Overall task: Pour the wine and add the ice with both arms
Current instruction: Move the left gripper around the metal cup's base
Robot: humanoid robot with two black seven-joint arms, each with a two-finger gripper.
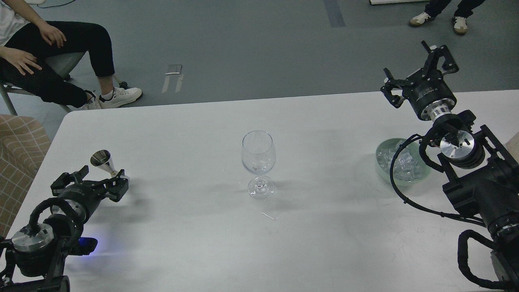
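- The ice (401, 165) is a heap of small clear, glossy chunks, all irregular, sitting in a pale green glass bowl (382, 165). Part of the heap is hidden behind a black cable.
- That bowl sits nearer me than the right gripper (419, 73) and a bit to its left, well apart from it. The gripper hangs over the far table edge with its fingers spread wide, nothing in them.
- The wine glass (258, 164) stands upright mid-table, far to the left of the right gripper and roughly between the two arms. There's what looks like a bit of ice in the bottom of its bowl, hard to be sure.
- The left gripper (92, 182) is spread open too, empty, low over the white table (194, 243).
- A small steel jigger (104, 163) stands just beyond the left gripper, its foot right by the right-hand fingertip. Can't tell if they touch.
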